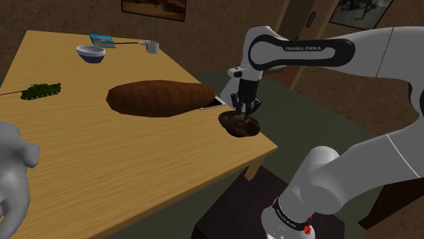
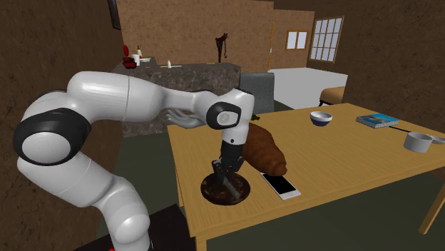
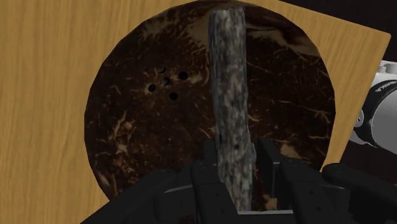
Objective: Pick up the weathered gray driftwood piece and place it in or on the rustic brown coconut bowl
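the pincer (image 3: 236, 153) is clenched on the grey driftwood piece (image 3: 229, 83), with the dark brown coconut bowl (image 3: 127, 127) directly beneath it

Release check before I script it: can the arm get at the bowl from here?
Probably yes. The claw, shut on the stick, hangs right over the bowl with nothing between; the phone and brown lump lie beside it, not over it.

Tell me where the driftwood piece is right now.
In the wrist view the driftwood piece is clasped between the fingers over the dark coconut bowl, at the table's corner beside the phone in the shoulder view.
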Robot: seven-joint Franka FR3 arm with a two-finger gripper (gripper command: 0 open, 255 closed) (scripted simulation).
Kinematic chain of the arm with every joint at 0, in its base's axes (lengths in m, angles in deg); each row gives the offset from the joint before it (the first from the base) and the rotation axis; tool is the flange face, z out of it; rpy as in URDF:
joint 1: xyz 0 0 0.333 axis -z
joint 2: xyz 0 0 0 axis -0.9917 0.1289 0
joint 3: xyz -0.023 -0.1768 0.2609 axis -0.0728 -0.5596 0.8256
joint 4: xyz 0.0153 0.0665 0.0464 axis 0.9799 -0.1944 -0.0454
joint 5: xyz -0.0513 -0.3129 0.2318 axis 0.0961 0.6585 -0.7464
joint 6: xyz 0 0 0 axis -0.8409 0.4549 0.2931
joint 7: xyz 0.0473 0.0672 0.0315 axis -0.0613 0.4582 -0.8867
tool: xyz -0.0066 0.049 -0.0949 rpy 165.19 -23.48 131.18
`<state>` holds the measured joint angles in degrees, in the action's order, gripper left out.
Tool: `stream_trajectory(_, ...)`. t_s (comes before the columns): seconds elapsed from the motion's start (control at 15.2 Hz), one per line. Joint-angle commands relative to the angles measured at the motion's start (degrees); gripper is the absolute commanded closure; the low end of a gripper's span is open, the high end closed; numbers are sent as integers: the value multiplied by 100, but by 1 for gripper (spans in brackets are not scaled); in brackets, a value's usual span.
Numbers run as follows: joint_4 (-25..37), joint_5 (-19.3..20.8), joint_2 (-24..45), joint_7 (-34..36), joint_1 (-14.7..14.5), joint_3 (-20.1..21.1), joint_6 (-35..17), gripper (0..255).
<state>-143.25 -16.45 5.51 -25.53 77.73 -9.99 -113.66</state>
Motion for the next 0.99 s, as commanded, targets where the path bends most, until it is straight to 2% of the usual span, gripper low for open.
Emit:
stream_trajectory(0.0, -165, 7, 39, -1, 2, -19, -206, 255)
stream_trajectory(0.53, -165, 7, 39, -1, 2, -19, -206, 255)
stream_trajectory(0.59, -164, 7, 40, -1, 2, -19, -206, 0)
stream_trajectory(0.92, -164, 7, 40, -1, 2, -19, -206, 0)
